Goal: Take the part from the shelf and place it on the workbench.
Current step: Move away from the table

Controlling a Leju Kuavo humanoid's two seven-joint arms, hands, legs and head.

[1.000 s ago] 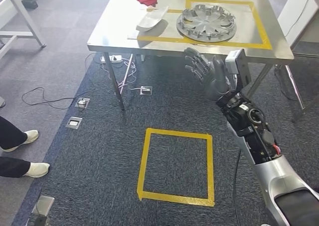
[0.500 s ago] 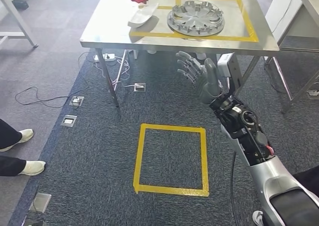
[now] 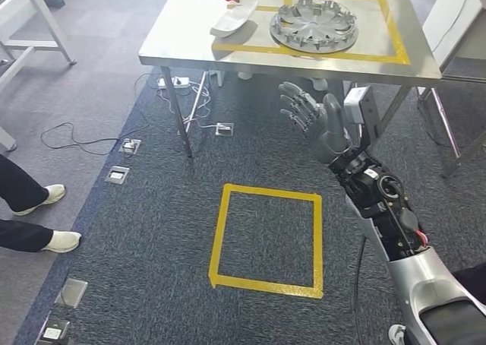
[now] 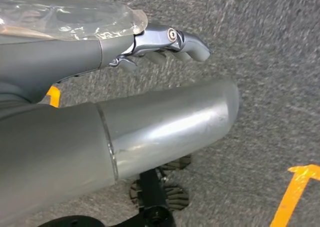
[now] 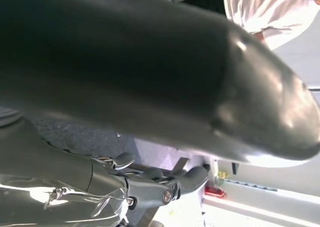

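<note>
Hand R (image 3: 312,121) is up in front of the bench's near edge (image 3: 286,64), fingers spread, holding nothing. View has shifted vs 0.5 s ago: camera moved, hubcap (image 3: 314,26) didn't; it sits inside the yellow tape frame, so placement looks done. L hand (image 4: 166,39) hangs over carpet, grip unclear. Room behind: open floor, yellow square (image 3: 268,238).

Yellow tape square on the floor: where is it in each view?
Head: tape square at centre, on the carpet in front of the table.
Left wrist: likely one corner of it, on the carpet.
Right wrist: not in it.
Shared landmark: the grey carpet, in the head and left wrist views.
</note>
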